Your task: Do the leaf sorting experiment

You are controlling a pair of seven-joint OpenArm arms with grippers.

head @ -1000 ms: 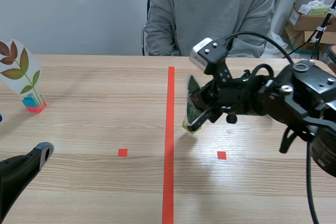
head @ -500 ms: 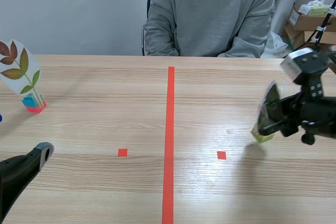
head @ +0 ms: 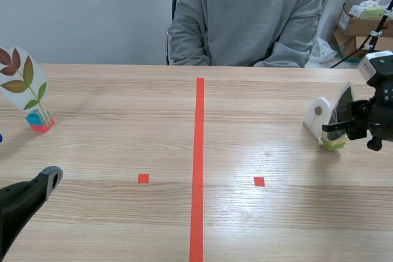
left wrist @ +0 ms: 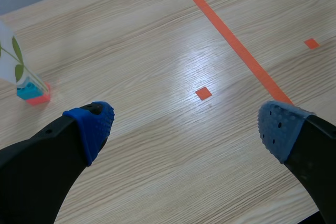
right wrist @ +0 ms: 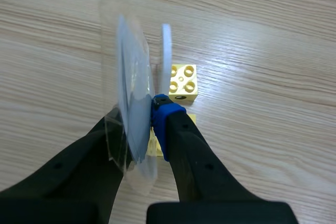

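One second was all it took: the right claw (head: 334, 132), clamped on the leaf card (head: 341, 113), swept from just beside the red centre line (head: 198, 151) out to the counter's (head: 123, 133) three o'clock edge. It pulled up with that card upright, just beside a white card (head: 317, 115) standing on a yellow block (right wrist: 182, 81). That looked like delivery to the right-hand group, with the card not yet released. Down at eight o'clock the left claw (left wrist: 184, 124) hung high, fingers spread wide, holding nothing, short of the brown-leaf card (head: 21, 81).
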